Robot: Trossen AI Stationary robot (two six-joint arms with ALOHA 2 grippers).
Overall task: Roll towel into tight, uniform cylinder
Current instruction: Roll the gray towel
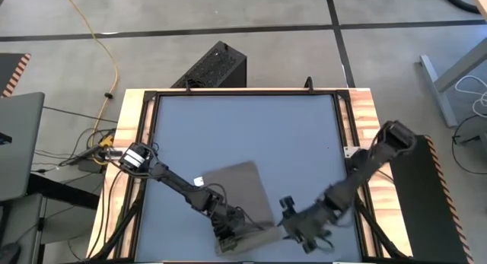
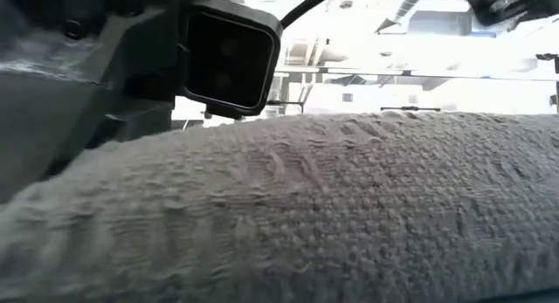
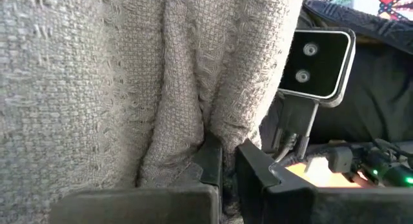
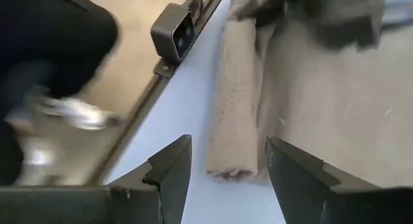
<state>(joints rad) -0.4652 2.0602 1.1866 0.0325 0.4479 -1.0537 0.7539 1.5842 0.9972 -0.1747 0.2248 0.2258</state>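
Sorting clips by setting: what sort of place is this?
Likely a robotics lab or workshop: bare concrete floor, a yellow cable trailing across it, and a wood-edged table holding only the towel.

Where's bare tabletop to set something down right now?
Free: the whole far half of the table, beyond the towel, and the strip right of it. Crowded: the near edge, where the left gripper pinches the rolled end and the right gripper hovers open beside it.

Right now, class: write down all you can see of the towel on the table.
The towel is a taupe, coarsely woven cloth near the front edge of the blue-grey table. Its front part is rolled into a loose cylinder; the rest lies flat behind, a small white tag at one corner. The left gripper pinches a fold of the roll. The right gripper hovers open at the roll's end, not touching it.
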